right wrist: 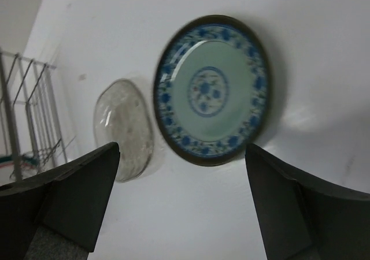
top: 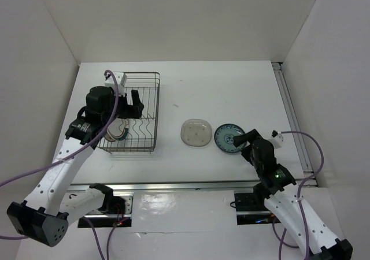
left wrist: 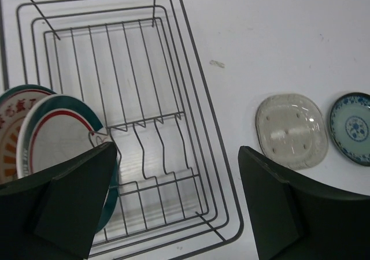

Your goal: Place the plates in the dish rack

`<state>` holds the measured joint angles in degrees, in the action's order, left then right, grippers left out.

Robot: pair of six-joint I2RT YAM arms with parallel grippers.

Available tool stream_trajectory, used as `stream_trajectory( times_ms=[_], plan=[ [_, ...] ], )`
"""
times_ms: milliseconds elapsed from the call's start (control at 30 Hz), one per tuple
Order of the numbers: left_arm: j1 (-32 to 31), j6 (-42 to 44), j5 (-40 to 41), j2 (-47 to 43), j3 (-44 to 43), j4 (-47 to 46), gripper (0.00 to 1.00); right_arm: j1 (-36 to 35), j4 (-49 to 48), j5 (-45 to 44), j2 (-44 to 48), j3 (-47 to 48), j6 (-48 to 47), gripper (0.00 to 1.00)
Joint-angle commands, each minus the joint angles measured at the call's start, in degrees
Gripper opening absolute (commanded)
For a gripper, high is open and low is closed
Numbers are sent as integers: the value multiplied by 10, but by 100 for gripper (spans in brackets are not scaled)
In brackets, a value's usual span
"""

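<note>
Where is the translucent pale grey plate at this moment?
In the top view the translucent pale grey plate lies flat on the white table, right of the dark wire dish rack and left of the teal-blue patterned plate.

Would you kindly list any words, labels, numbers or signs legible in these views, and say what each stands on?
No text is legible.
On the orange sunburst plate in the dish rack: red character-like marks near its rim, too blurred and partly hidden to read.
</note>
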<state>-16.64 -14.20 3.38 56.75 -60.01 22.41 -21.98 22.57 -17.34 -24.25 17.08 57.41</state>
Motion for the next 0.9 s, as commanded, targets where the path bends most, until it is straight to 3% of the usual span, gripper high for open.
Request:
stream_trajectory(
  times_ms=[0,133,267,367,633,733,867],
  plan=[
    [3,-16,-55,-2,-17,-7,100,-2,116,-81,19,-21,110,95],
    [3,-22,-60,-8,-17,-7,100,-2,108,-74,-17,-33,131,94],
    [3,-22,-74,-13,-17,-7,100,-2,40,-69,-67,-56,145,88],
    [3,-22,-74,-13,-12,-7,100,-7,13,-75,-77,-71,151,82],
    [3,-22,-85,-13,-12,-7,100,-7,-67,-100,-128,-104,156,54],
    [3,-27,-91,-13,-12,-7,100,-7,-81,-111,-146,-109,163,48],
    [3,-27,-96,-13,-12,-7,100,-7,-107,-111,-164,-120,169,46]
  ],
)
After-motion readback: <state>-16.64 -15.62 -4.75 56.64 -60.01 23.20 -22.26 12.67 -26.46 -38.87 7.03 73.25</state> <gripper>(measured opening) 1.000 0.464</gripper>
